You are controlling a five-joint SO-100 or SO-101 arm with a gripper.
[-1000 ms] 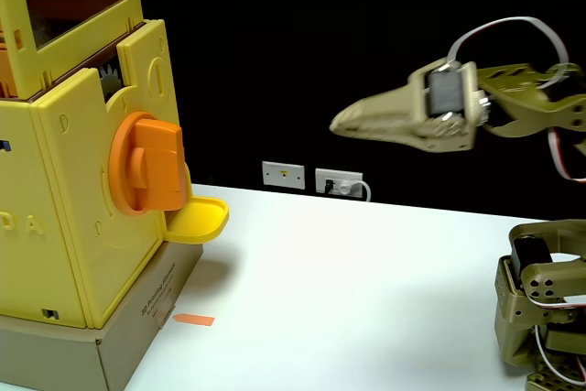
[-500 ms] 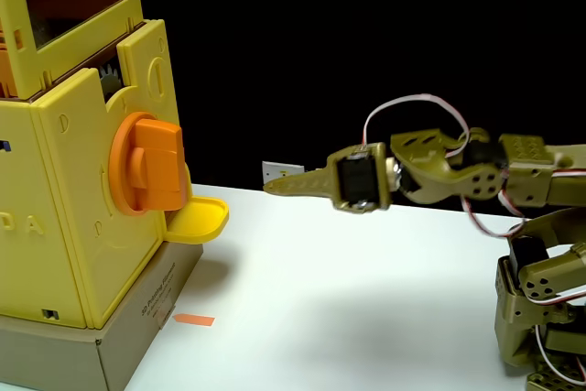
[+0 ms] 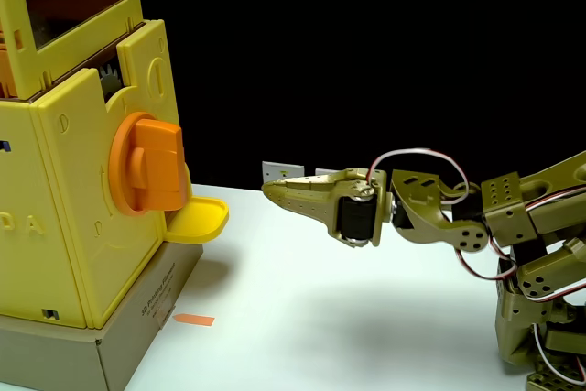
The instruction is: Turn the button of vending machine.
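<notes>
Button sits on the vending machine front, just above the yellow tray. Pincer looks clenched, hovering over the white surface, well apart from it.

From my remote seat, the fixed view showed the yellow vending machine standing on a grey cardboard base at the left. Its orange button sat on the machine's side face, bar upright, with the yellow tray just below it. My olive gripper hung above the white table, well right of the machine, tips pointing toward it and pressed together. An orange tape strip lay beside the base.
</notes>
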